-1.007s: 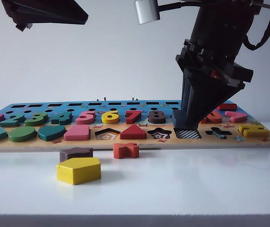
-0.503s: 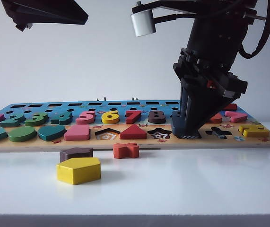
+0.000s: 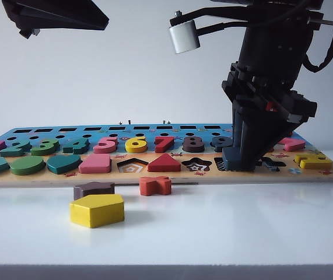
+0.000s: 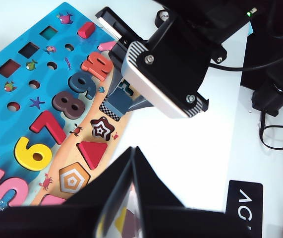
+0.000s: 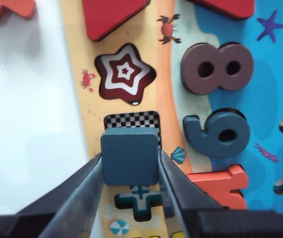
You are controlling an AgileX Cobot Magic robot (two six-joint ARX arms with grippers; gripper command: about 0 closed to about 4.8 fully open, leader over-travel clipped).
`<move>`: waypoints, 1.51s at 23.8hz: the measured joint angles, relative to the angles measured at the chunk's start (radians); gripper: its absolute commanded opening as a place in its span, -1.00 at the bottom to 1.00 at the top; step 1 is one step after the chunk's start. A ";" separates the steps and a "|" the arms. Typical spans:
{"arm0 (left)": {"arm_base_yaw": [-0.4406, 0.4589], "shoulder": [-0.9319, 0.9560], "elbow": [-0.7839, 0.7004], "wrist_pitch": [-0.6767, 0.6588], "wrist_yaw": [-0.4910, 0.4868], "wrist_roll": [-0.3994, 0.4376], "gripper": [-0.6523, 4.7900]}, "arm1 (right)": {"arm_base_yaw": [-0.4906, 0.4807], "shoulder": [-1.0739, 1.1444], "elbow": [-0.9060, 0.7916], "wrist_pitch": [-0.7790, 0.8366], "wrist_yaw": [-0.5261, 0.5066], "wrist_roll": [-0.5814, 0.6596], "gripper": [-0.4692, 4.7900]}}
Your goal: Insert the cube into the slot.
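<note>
My right gripper (image 5: 130, 166) is shut on the cube (image 5: 130, 156), a dark navy square block with rounded corners, one finger on each side. The cube hangs low over the puzzle board (image 3: 329, 174). It covers the near part of the checkered square slot (image 5: 131, 120) and lies shifted toward the cross-shaped slot (image 5: 140, 196). In the exterior view the cube (image 3: 237, 158) sits at the board's front right, with a strip of the slot (image 3: 219, 164) showing to its left. My left gripper (image 4: 133, 154) is shut and empty, raised at the upper left (image 3: 55, 14).
On the white table in front of the board lie a yellow pentagon (image 3: 97, 210), a small brown block (image 3: 94, 188) and an orange-red piece (image 3: 155, 185). The star slot (image 3: 196, 165) and the pentagon slot (image 3: 132, 167) stand open. Coloured numbers fill the board's middle row.
My right gripper has carried the cube to the right and lower. The checkered slot, fully visible a second ago, is now mostly covered. The left arm has stayed still.
</note>
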 measured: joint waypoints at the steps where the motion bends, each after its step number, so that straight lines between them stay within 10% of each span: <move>1: 0.000 0.000 0.000 0.000 0.000 0.000 -0.70 | 0.000 0.000 0.000 -0.003 -0.005 0.000 -0.84; 24: 0.000 0.000 0.000 0.000 0.000 0.000 -0.70 | 0.000 0.000 0.000 0.027 -0.019 0.000 -0.82; 36: 0.000 0.000 0.000 0.000 0.000 0.000 -0.70 | 0.000 0.000 0.000 0.027 -0.019 0.001 -0.37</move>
